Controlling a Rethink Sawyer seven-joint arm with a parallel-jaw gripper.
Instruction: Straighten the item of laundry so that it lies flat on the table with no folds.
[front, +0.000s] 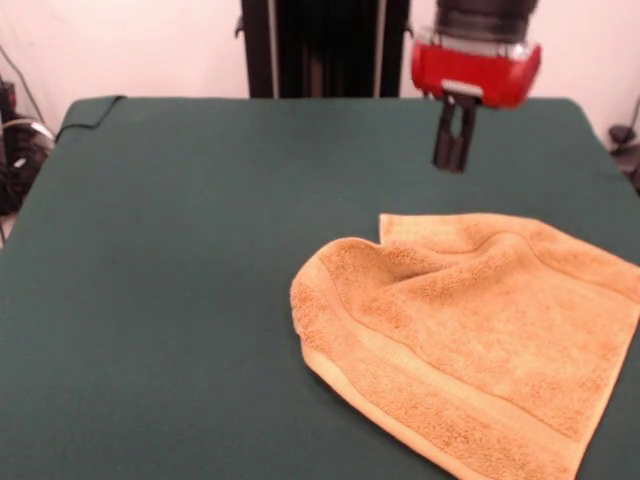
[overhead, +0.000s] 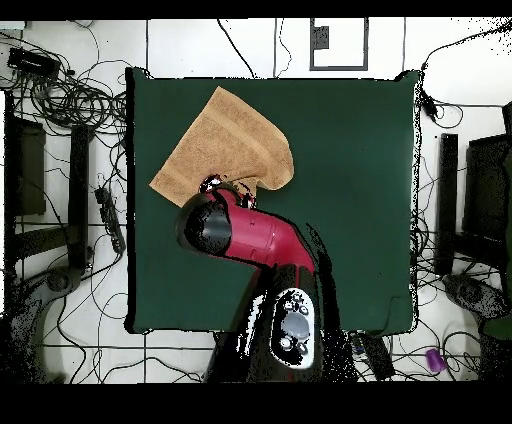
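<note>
Red wrist housing (front: 476, 70) under a black cylinder, two slim black fingers (front: 452, 135) below; from above, the arm (overhead: 255, 240) is glossy red with black joints, a grey-white panel at 6 o'clock.

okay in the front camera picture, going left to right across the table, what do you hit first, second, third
Bare green table → folded-over rounded corner of the towel → gripper hanging above the towel's far edge → the rest of the towel, running to the picture's right edge.
</note>
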